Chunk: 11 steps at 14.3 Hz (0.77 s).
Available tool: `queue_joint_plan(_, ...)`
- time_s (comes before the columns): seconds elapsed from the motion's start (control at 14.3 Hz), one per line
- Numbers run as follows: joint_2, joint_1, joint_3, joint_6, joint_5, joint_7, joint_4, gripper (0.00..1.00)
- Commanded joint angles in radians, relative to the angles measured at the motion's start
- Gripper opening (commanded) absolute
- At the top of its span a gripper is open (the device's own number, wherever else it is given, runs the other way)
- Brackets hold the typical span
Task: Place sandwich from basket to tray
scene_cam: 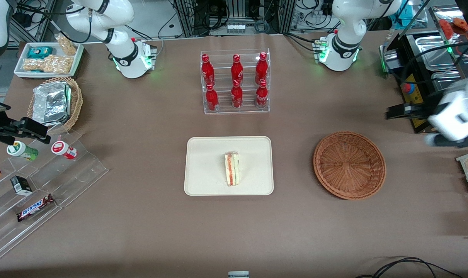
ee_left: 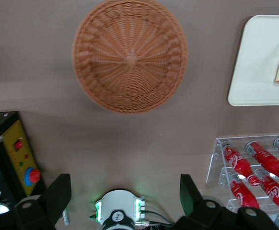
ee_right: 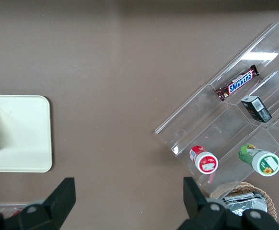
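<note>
You have the foil packs (scene_cam: 51,103) in a tan basket (scene_cam: 76,101) toward the parked arm's end, then the red bottles (scene_cam: 235,82) in their clear rack. The sandwich (scene_cam: 232,168) lies on the tray (scene_cam: 206,162); the reddish basket (scene_cam: 349,165) sits beside it. Your gripper (ee_left: 125,194) hangs above the brown table (scene_cam: 141,216), fingers (ee_left: 58,194) spread apart, holding nothing.

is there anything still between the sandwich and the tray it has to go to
Nothing visible: the sandwich already lies on the tray, and the basket is empty. The gripper is open, up above the table near the basket.
</note>
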Motion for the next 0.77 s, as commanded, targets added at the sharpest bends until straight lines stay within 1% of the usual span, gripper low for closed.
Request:
queue_joint_plan(0.0,-0.034,0.024,-0.009,-0.024,-0.004,0.009,-0.003,1.0)
queue_joint_plan(0.07,-0.037,0.024,-0.003,-0.03,0.001,-0.017,-0.005,1.0)
queue_joint_plan(0.14,-0.057,0.021,-0.003,-0.026,0.042,-0.034,-0.014,1.0)
queue_joint_plan(0.21,-0.083,0.013,-0.005,0.0,0.098,-0.034,-0.049,1.0)
queue_joint_plan(0.35,-0.225,0.008,-0.006,0.134,0.131,-0.024,-0.264,1.0)
queue_joint_plan(0.42,-0.286,-0.013,-0.006,0.201,0.14,-0.024,-0.342,1.0)
queue_joint_plan(0.56,-0.275,-0.021,-0.012,0.203,0.14,-0.029,-0.297,1.0)
queue_joint_plan(0.7,-0.268,-0.019,-0.063,0.131,0.154,-0.038,-0.252,1.0)
